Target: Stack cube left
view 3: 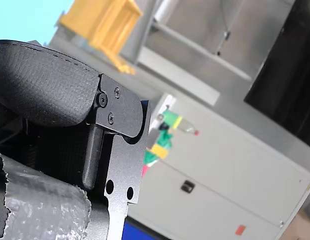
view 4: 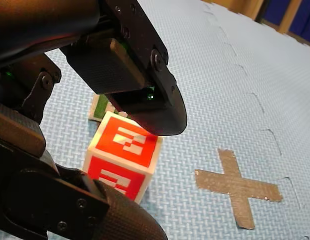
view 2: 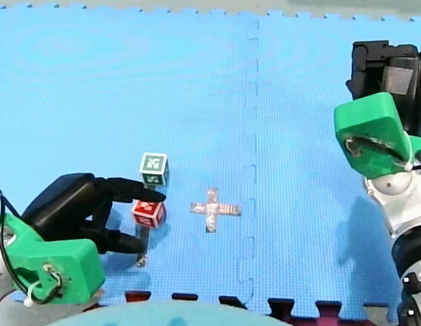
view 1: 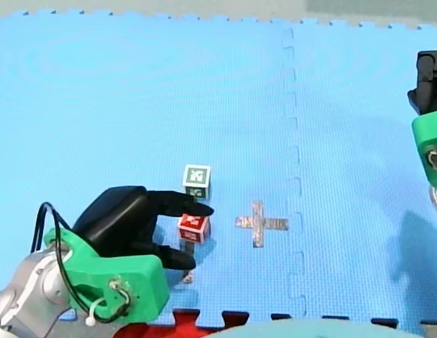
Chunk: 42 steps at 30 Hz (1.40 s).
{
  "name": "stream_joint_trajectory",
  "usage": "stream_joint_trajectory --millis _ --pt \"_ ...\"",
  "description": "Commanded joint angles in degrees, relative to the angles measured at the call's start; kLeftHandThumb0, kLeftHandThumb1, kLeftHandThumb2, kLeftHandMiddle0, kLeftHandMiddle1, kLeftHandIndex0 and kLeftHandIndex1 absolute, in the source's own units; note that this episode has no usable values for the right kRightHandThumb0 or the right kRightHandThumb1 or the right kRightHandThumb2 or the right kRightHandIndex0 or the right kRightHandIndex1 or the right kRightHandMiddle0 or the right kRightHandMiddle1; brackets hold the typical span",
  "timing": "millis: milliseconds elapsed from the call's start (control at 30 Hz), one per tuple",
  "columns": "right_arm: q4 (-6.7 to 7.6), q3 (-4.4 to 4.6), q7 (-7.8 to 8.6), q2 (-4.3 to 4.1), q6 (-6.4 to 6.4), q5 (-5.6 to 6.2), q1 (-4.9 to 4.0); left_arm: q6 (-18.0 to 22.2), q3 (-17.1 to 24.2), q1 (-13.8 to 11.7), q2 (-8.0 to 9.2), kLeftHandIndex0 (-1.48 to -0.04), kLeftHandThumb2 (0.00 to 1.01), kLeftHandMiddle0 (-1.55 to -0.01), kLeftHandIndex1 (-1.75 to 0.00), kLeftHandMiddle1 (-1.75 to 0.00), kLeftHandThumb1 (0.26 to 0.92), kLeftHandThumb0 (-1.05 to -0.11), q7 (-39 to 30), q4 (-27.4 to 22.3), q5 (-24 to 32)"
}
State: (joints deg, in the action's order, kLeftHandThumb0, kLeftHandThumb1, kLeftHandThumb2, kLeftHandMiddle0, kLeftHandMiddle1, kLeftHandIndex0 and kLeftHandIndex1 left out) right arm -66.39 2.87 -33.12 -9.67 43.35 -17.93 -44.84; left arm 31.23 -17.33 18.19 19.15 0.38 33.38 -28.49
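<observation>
Closest in, at the near left: left robot hand [view 1: 134,222], clamped on the red cube [view 1: 194,228]. Seen up close in the second wrist view, with one of the fingers [view 4: 145,95] pressed on the cube's top face and another standing clear of its near side. Cannot tell whether lifted off the blue foam mat [view 1: 134,91] or resting on it. Just behind the red cube, a green cube [view 1: 197,182], sitting upright on the mat. To the right of the red cube and apart from it, a cross of grey tape [view 1: 260,224] stuck flat on the mat, near the seam between two mat pieces. Far over at the right edge, raised above the mat and well apart from both cubes, right robot hand [view 2: 386,68]; cannot tell whether open or closed.
</observation>
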Motion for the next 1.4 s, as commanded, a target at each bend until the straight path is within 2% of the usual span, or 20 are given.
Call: stream_joint_trajectory --millis 0,167,367,533,700,900,1367 --pt "0.19 -0.15 -0.11 -0.29 0.19 0.10 0.25 0.6 -0.1 0.4 0.34 -0.78 0.01 -0.84 -0.02 -1.75 0.763 -0.792 1.0 0.9 -0.5" --pt "0.32 -0.20 0.01 -0.38 0.26 0.14 0.36 -0.7 -0.2 0.9 0.39 -0.75 0.01 -0.84 0.00 -1.75 0.771 -0.809 2.4 1.2 -1.5" --pt "0.53 -0.24 0.09 -0.43 0.30 0.16 0.53 -3.9 -0.7 1.6 1.03 -0.80 0.00 -0.85 -0.02 -1.75 0.741 -0.735 2.8 0.2 -3.8" --pt "0.56 -0.22 0.08 -0.52 0.28 0.08 0.61 -8.8 -1.5 2.1 2.70 -0.64 0.00 -0.84 0.00 -1.75 0.740 -0.734 -2.6 -3.7 -4.7" --pt "0.72 -0.08 -0.04 -0.43 0.30 -0.06 0.85 -10.9 -1.7 1.7 2.97 -0.56 0.00 -0.82 0.00 -1.75 0.738 -0.744 -4.2 -5.7 -4.6" --pt "0.21 0.06 0.03 -0.25 0.45 -0.10 0.88 -11.5 -1.9 1.8 3.10 -0.48 0.00 -0.81 0.00 -1.75 0.735 -0.774 -5.4 -6.1 -4.1" --pt "-0.05 0.60 -0.76 -0.11 0.67 -0.75 0.87 -9.8 -1.4 1.9 2.27 -0.56 0.01 -0.80 -0.03 -1.75 0.748 -0.817 -2.3 -4.1 -3.1"
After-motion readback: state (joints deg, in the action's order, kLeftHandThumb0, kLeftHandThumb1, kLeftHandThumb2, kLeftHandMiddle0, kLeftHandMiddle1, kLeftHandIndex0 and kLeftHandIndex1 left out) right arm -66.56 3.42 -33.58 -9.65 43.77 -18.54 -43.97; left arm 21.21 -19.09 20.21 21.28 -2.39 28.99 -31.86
